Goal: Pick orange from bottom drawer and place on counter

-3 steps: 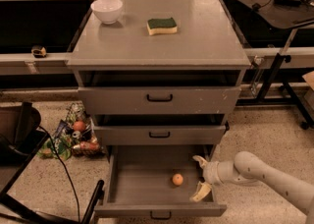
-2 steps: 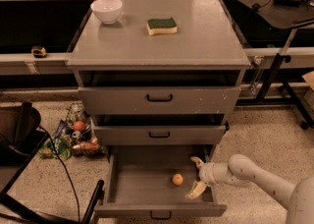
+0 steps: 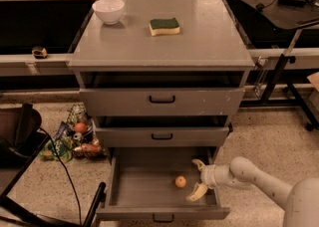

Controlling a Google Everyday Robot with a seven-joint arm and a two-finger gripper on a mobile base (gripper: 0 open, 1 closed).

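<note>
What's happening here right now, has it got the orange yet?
Not yet. The robot's arm reaches into the open bottom drawer from the right, and the gripper is open, its fingers spread just to the right of the orange. The orange lies on the drawer floor, not gripped. The counter above holds a white bowl and a sponge.

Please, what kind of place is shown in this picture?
Probably a robot test lab: a grey drawer cabinet stands on a speckled floor, cables lie on a side bench, and the open pincer reaches into the bottom drawer beside the orange.
</note>
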